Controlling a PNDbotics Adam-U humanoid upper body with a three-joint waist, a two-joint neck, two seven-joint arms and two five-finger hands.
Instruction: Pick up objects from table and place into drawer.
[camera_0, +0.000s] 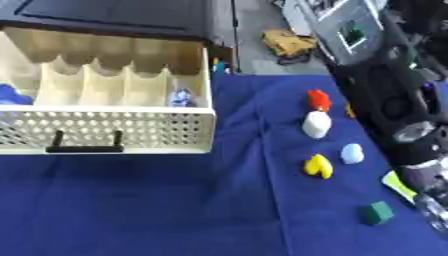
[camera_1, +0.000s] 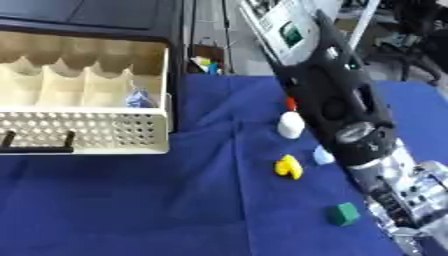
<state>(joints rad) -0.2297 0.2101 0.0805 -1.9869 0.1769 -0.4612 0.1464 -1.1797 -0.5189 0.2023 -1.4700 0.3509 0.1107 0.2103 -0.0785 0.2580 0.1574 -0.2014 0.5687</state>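
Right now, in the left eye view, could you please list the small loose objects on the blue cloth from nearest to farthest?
Green block → yellow piece → pale blue piece → white piece → red piece.

no readable text, labels, brands, numbers or signs anywhere

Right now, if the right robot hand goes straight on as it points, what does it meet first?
Likely nothing on the table: the right robot hand aims at the background beyond the far side of the table.
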